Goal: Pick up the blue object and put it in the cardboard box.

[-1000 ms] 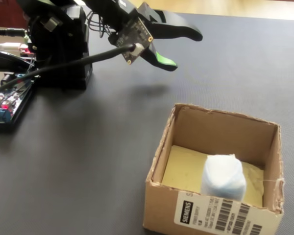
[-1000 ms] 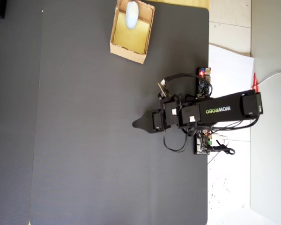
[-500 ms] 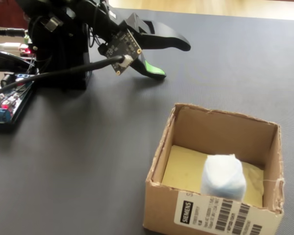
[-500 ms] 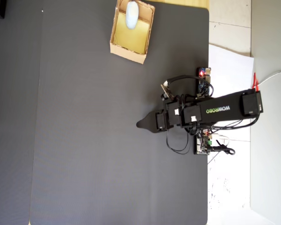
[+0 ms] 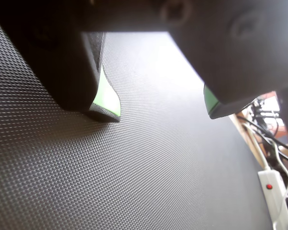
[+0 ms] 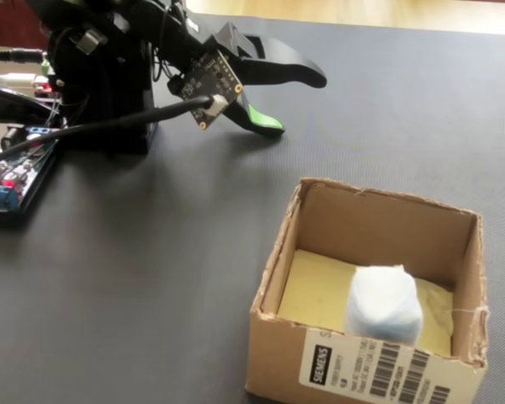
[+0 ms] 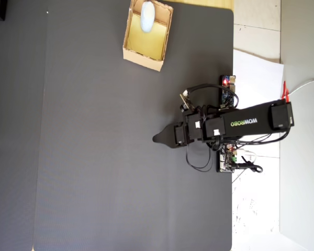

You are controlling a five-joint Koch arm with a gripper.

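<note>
Your gripper is released, jaws spread with nothing between them, low over the dark mat near the top in the fixed view. Blue object sits inside the cardboard box, at its near wall, well apart from the gripper.

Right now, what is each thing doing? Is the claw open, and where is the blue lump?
gripper: open, empty, low over the mat, away from the box.
blue object: inside the box, sitting on its yellowish floor, near the labelled wall.
cardboard box: upright, open-topped, on the mat.
black mat: flat.
</note>
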